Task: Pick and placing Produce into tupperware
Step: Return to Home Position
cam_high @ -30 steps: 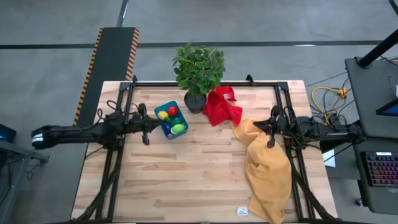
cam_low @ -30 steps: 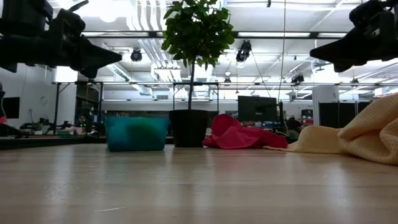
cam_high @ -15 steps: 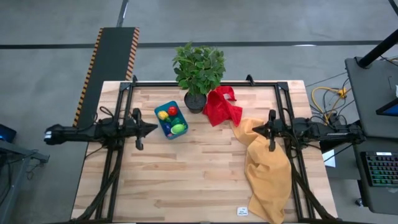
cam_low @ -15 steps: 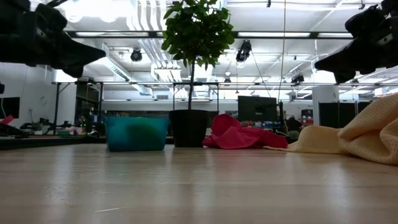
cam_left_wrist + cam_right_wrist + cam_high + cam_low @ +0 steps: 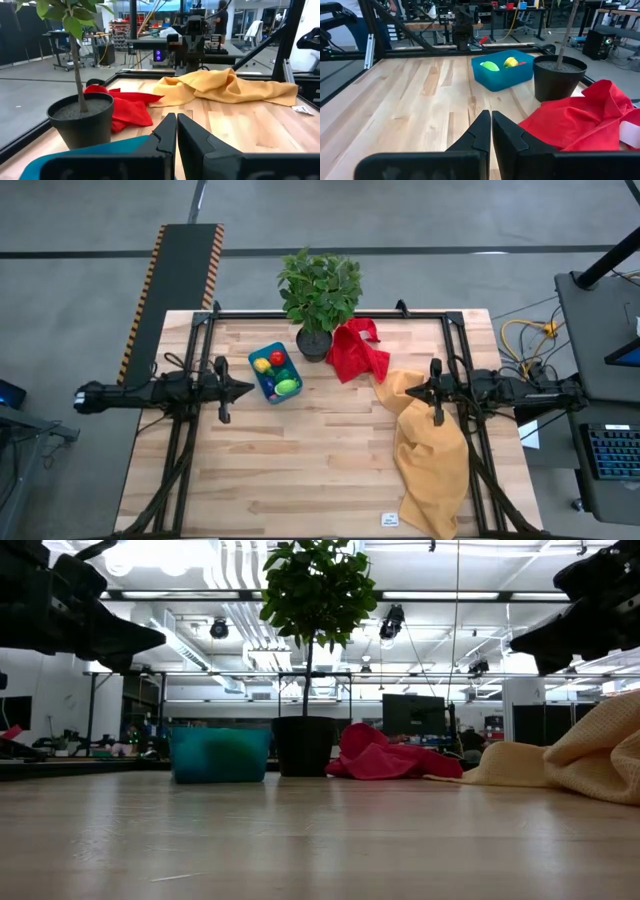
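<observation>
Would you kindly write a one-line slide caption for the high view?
Produce in the blue tupperware by the plant; left hand and right hand shut at the table's sides.

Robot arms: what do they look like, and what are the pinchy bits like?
Both are nearly black. The left arm and right arm are long, thin and jointed, with black cables looping beside them. The left tool and right tool each have two dull black fingers that narrow to wedge-shaped tips.

potted plant (image 5: 320, 290): upright, far edge of wooden surface (image 5: 300, 460) | red cloth (image 5: 355, 352): crumpled, just beside its black pot | yellow cloth (image 5: 430, 450): rumpled, right side, reaching near edge | white tag (image 5: 389, 520): near edge
</observation>
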Tool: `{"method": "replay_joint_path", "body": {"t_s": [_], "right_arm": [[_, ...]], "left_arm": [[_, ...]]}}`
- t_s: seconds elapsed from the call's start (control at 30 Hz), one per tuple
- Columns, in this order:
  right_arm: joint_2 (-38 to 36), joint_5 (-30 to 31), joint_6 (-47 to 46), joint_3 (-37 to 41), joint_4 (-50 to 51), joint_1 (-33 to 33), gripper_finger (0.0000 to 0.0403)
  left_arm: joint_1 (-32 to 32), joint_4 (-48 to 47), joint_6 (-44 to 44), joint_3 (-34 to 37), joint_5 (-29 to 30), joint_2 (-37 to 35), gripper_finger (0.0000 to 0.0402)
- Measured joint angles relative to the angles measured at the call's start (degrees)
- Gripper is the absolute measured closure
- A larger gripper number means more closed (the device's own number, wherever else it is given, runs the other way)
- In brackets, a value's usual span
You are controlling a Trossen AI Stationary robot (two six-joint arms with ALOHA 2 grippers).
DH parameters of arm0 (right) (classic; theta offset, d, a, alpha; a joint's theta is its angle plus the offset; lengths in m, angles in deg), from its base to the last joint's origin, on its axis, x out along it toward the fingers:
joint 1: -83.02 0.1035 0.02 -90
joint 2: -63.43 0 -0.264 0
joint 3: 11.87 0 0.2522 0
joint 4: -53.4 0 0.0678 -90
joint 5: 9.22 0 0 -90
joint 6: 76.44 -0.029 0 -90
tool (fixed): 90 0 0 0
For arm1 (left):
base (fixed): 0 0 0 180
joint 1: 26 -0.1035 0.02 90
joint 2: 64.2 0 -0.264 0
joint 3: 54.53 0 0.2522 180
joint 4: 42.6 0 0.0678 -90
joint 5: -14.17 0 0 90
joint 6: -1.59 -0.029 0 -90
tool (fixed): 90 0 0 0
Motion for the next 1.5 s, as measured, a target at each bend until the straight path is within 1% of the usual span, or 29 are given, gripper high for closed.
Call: {"method": "replay_joint_path", "body": {"t_s": [0.5,0.8,1.5], "right_arm": [[0.09,0.04,0.29,-0.04,-0.08,0.0,0.0394],[0.09,0.05,0.26,-0.11,0.07,0.0,0.0394],[0.09,0.02,0.26,-0.13,0.02,0.0,0.0394]], "left_arm": [[-0.07,-0.08,0.04,0.02,0.37,-0.38,0.0401],[-0.04,3.67,0.09,0.39,0.65,0.43,0.0401],[-0.04,4.13,0.07,0.24,0.38,0.84,0.0402]]}}
